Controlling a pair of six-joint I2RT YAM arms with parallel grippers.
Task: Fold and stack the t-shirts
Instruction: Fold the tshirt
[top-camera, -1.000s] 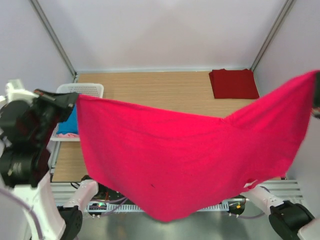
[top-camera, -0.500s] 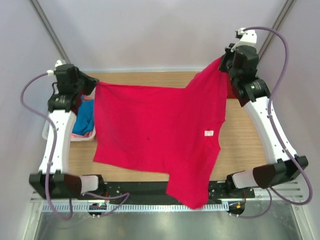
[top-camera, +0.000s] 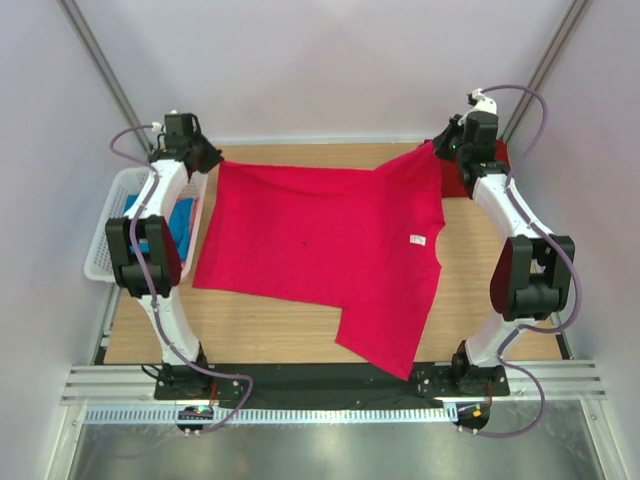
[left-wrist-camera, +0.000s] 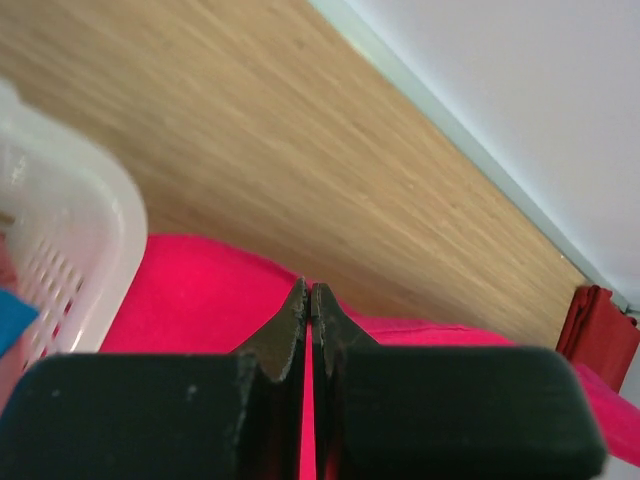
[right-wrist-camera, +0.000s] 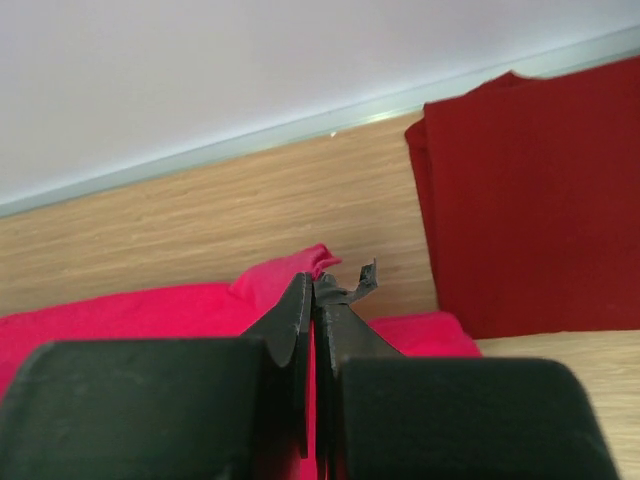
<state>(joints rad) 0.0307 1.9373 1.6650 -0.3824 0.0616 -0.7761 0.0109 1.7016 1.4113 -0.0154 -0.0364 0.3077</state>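
A bright pinkish-red t-shirt (top-camera: 310, 235) lies partly on the wooden table, its far edge held up, one part reaching the near edge. My left gripper (top-camera: 213, 160) is shut on its far left corner, and in the left wrist view the shirt (left-wrist-camera: 200, 290) shows between the closed left gripper (left-wrist-camera: 311, 291) tips. My right gripper (top-camera: 438, 148) is shut on its far right corner, with a tuft of the shirt (right-wrist-camera: 285, 275) poking past the right gripper (right-wrist-camera: 315, 282). A darker red t-shirt (right-wrist-camera: 540, 190) lies folded at the back right (top-camera: 457, 182), partly hidden by the right arm.
A white lattice basket (top-camera: 103, 245) stands at the table's left edge with blue cloth (top-camera: 182, 216) in it; its rim (left-wrist-camera: 80, 240) is close to my left gripper. The back wall rises just beyond both grippers. A white tag (top-camera: 417, 240) shows on the shirt.
Both arms have swung from high near the camera to the far end of the table. The bright shirt, hanging stretched in the air before, now lies only partly on the wood, its far edge still held up by both grippers.
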